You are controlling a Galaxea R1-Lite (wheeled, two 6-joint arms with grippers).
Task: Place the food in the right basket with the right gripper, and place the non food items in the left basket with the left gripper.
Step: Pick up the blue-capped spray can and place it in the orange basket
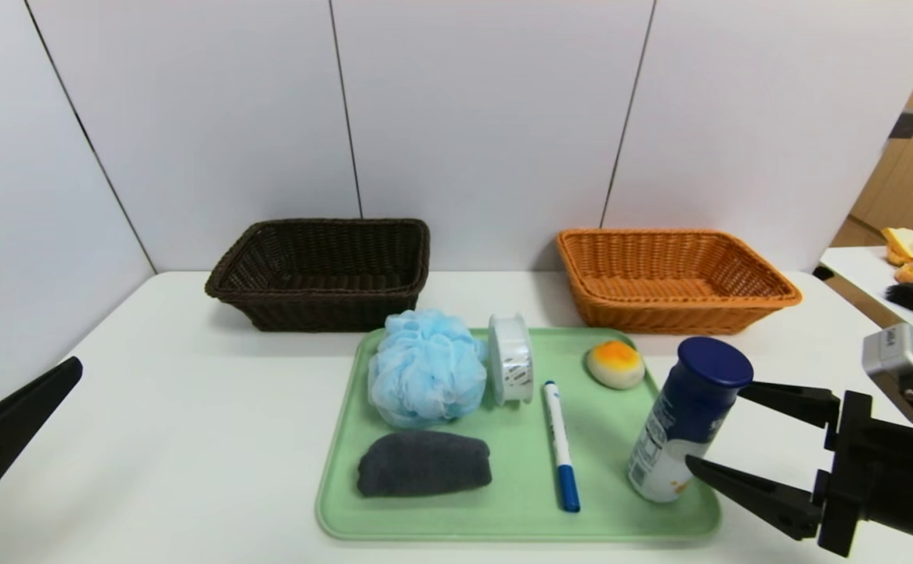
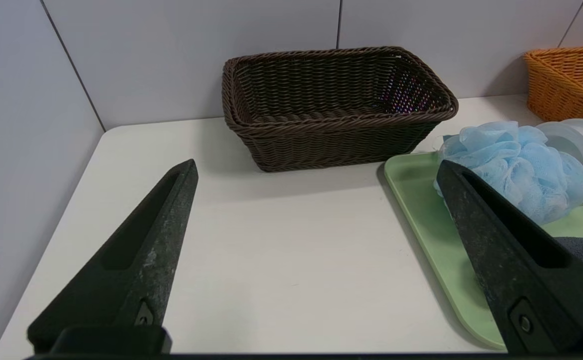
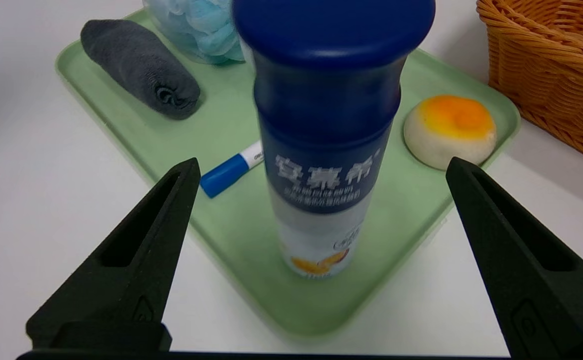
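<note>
On the white table (image 1: pixel 190 439) sits a green tray (image 1: pixel 519 517), and at its 4 o'clock corner a yogurt bottle (image 1: pixel 680 427) with a dark blue cap stands leaning a little. The right pincer (image 1: pixel 715 427) comes in from 3 o'clock with its jaws spread wide; the bottle stands between the two tips, one finger behind it and one in front, and neither finger touches it. The right wrist view shows the same: open space on both sides of the bottle, nothing gripped.

On the tray, an orange-topped bun (image 1: pixel 615 364) lies at 1 o'clock, just beside the rim and nearest the orange basket (image 1: pixel 676 313), which stands on the table at 1 o'clock from the tray. A blue marker (image 1: pixel 561 446) lies near the middle, a roll of tape (image 1: pixel 511 359) on edge at 12 o'clock, a blue bath pouf (image 1: pixel 425 376) at 11 o'clock and a rolled grey cloth (image 1: pixel 424 464) at 8 o'clock. The dark brown basket (image 1: pixel 323 305) stands at 11 o'clock from the tray.

The left pincer (image 2: pixel 316 175) hangs over the table at 9 o'clock, well apart from the tray, jaws wide and holding nothing.
</note>
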